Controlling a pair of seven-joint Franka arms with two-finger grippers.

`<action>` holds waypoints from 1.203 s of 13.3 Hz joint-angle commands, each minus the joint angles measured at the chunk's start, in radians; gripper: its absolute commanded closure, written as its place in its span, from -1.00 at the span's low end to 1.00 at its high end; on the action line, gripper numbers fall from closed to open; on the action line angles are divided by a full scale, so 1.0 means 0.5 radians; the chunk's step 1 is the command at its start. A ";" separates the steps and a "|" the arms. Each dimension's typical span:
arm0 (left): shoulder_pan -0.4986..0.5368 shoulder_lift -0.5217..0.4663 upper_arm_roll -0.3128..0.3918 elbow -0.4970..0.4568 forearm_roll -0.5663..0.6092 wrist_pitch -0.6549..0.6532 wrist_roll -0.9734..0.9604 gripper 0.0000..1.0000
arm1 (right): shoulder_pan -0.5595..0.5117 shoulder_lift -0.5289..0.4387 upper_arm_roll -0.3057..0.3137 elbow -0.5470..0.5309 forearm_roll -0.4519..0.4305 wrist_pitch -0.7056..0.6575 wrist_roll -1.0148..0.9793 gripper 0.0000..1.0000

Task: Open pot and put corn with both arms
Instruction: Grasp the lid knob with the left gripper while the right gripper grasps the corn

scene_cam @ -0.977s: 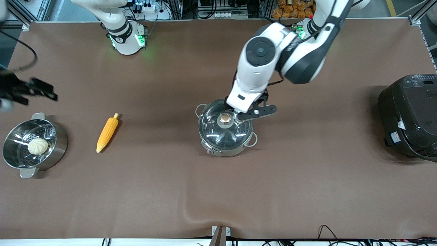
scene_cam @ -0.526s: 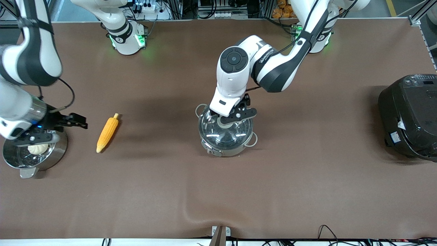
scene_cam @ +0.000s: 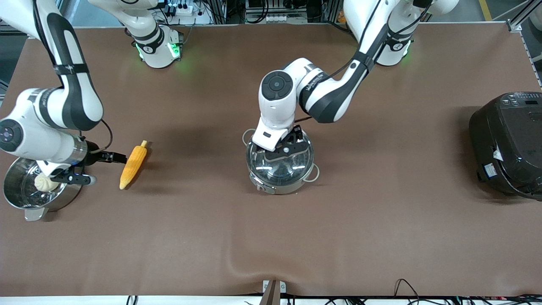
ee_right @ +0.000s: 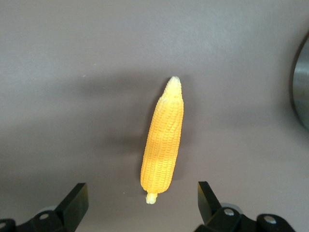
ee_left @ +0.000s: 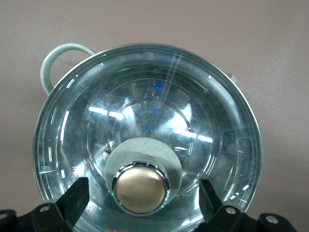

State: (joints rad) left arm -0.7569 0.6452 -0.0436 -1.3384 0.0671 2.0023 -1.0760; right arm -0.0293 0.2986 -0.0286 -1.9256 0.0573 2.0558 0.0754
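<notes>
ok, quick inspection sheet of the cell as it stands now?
Surface: brown table cover, a wrinkle at the edge nearest the front camera.
Job's things: pot mid-table, glass lid on, its knob uncovered; corn lying flat toward the right arm's end.
Clutter: steamer pot holding a white bun; black cooker at the left arm's end.
Grippers: left gripper open over the lid, fingers flanking the knob; right gripper open beside the corn.
Cables: some along the edge nearest the front camera.
Surroundings: power strips and wiring by the bases.

glass lid on pot, fingers apart
</notes>
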 commanded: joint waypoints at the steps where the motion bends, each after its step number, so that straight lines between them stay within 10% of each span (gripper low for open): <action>1: -0.023 0.023 0.032 0.057 0.050 -0.013 -0.032 -0.92 | -0.043 0.056 0.008 -0.030 -0.020 0.070 0.174 -1.00; 10: -0.008 0.023 0.032 0.047 0.028 -0.035 -0.029 -0.11 | 0.049 0.234 0.005 -0.205 0.005 0.377 0.512 -1.00; 13: -0.008 0.026 0.032 0.047 0.038 -0.035 -0.026 0.86 | 0.037 0.353 0.005 -0.244 0.005 0.594 0.515 -1.00; 16: -0.005 -0.005 0.032 0.047 0.028 -0.047 -0.026 1.00 | -0.033 0.342 0.005 -0.275 0.002 0.607 0.488 -1.00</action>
State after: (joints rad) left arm -0.7568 0.6466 -0.0318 -1.3350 0.0671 1.9992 -1.0760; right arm -0.0190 0.4828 -0.0324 -2.0541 0.0590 2.3648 0.3162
